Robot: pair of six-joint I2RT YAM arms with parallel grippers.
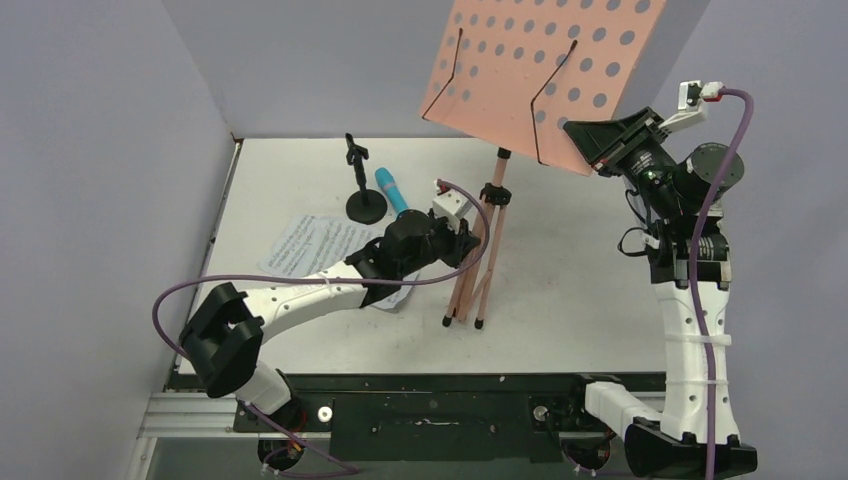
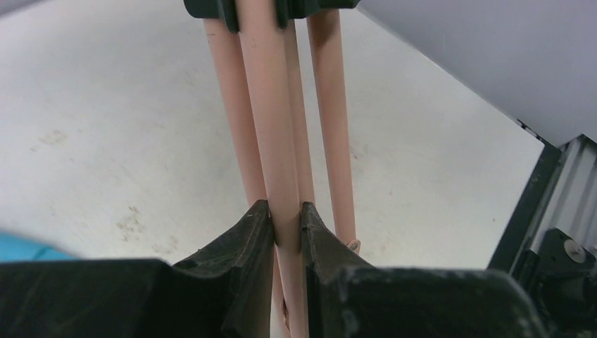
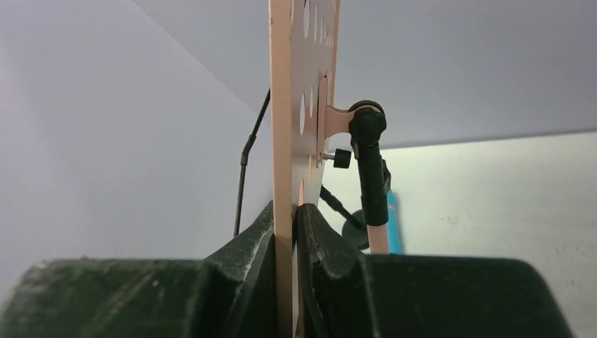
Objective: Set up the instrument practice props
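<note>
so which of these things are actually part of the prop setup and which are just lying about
For the job:
pink music stand
sheet-music pages
blue microphone
black mic stand

Just there:
purple cables
table

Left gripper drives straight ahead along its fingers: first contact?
The pink stand leg already clamped in the left gripper; the other legs sit just behind it, likely next, though depth is unclear.
</note>
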